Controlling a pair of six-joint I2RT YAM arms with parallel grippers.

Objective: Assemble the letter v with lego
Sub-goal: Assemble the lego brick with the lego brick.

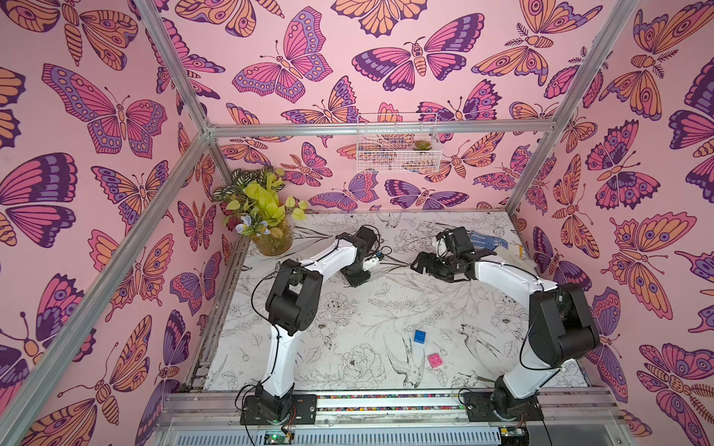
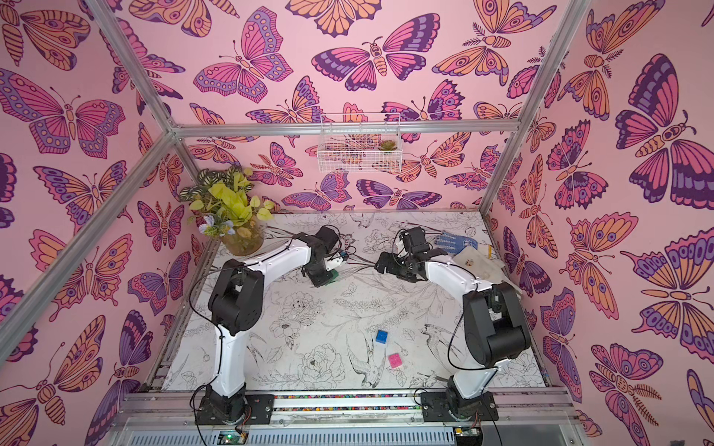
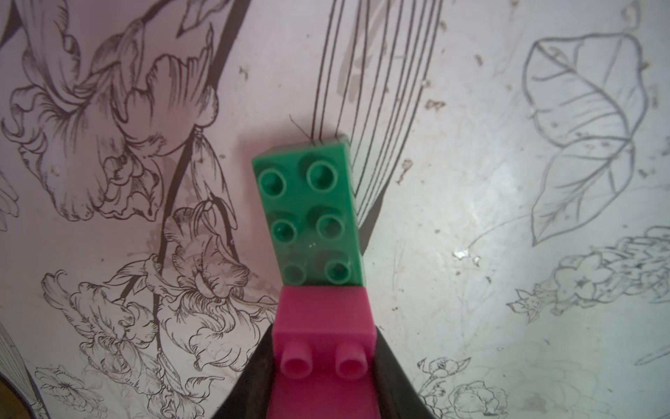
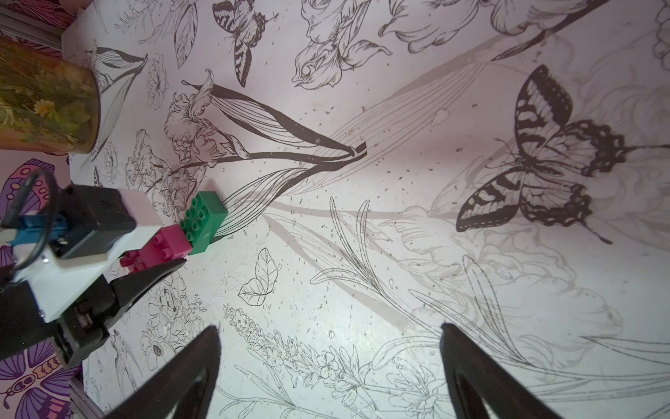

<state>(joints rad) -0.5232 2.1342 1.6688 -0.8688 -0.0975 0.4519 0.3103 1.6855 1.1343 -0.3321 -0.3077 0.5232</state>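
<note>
Lego (image 4: 181, 235) is clamped pink-end by left gripper (image 3: 322, 330), right gripper (image 4: 330, 328) apart; green brick (image 3: 311, 214) may be levered off by table (image 3: 471, 181).

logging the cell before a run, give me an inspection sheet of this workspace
surface: floral-print table, scuffed
job's things: green brick joined to pink bricks; blue brick and loose pink brick near the arm bases
clutter: blue dotted glove, white cloth far right; potted plant far left
end effectors: left end effector shut on pink bricks; right end effector open, empty
cables: black cables along both arms
surroundings: butterfly walls, metal frame, wire basket
</note>
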